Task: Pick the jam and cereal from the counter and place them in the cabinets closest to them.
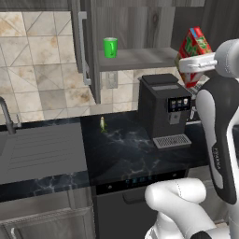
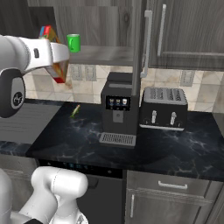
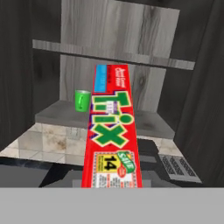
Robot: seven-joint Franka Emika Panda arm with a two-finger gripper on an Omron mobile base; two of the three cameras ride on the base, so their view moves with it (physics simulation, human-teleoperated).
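The cereal [image 1: 193,46] hangs tilted at the open cabinets [image 1: 140,58], above a dark coffee machine [image 1: 163,109] standing on the black counter [image 1: 126,149]. A green cup [image 1: 110,47] stands on the cabinet's floor board.

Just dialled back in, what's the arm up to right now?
The white arm's gripper is shut on the red cardboard cereal box with green and yellow print, held up in the air in front of the open grey wood-grain wall cabinet. The box is tilted and not yet set down on the cabinet's grey shelf board, where a bright green cup already stands. Below, a black coffee machine sits on the black marble-look counter.
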